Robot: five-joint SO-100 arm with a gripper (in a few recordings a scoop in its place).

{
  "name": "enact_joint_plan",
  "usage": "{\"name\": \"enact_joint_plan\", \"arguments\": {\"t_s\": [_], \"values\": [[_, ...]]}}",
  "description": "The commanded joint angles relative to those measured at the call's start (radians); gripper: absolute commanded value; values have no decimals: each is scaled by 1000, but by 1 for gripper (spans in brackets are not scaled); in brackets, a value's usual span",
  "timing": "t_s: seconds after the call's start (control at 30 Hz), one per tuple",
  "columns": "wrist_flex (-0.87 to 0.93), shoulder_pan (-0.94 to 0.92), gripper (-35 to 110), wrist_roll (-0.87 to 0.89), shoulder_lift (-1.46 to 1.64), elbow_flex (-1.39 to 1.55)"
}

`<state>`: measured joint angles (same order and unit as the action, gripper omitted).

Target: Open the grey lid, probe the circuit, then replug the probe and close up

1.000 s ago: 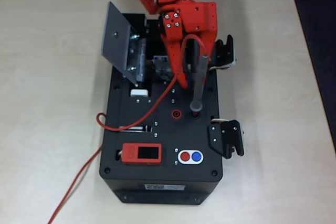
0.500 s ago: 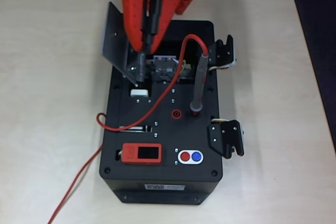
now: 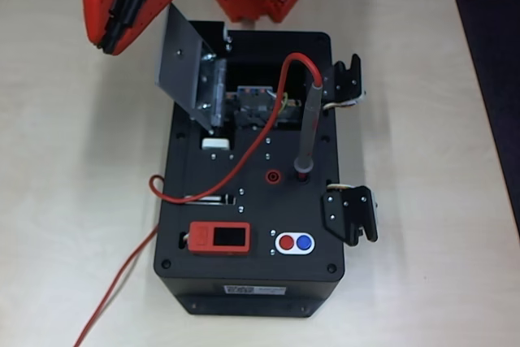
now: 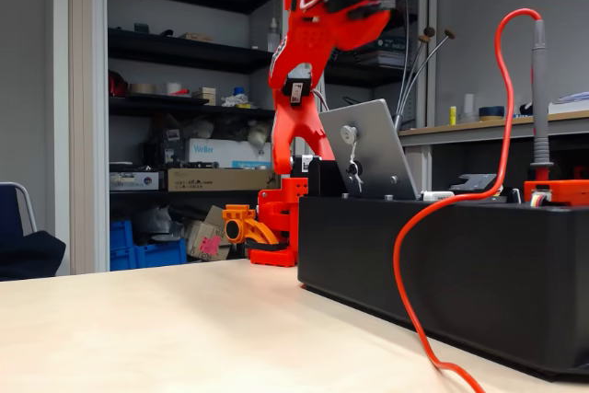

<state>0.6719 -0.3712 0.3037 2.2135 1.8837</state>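
Probe [image 3: 307, 127] stands plugged upright; lid [image 3: 180, 61] open, tilted up. Your jaws [image 3: 114, 34] hang left of the lid, empty and nearly together. Lid lies to their right in the overhead view.

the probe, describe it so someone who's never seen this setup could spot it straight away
In the overhead view, find the black box in the middle of the table. On its right half, the probe stands plugged in beside the red socket. It is the only slim grey pen shape, with a red cable looping off its end.
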Motion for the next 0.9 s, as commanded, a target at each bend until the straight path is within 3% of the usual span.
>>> {"name": "enact_joint_plan", "arguments": {"t_s": [0.0, 0.37, 0.87], "values": [[-84, -72, 0, -34, 5, 64], [-457, -163, 0, -35, -84, 333], [-371, -126, 0, 115, -135, 374]]}}
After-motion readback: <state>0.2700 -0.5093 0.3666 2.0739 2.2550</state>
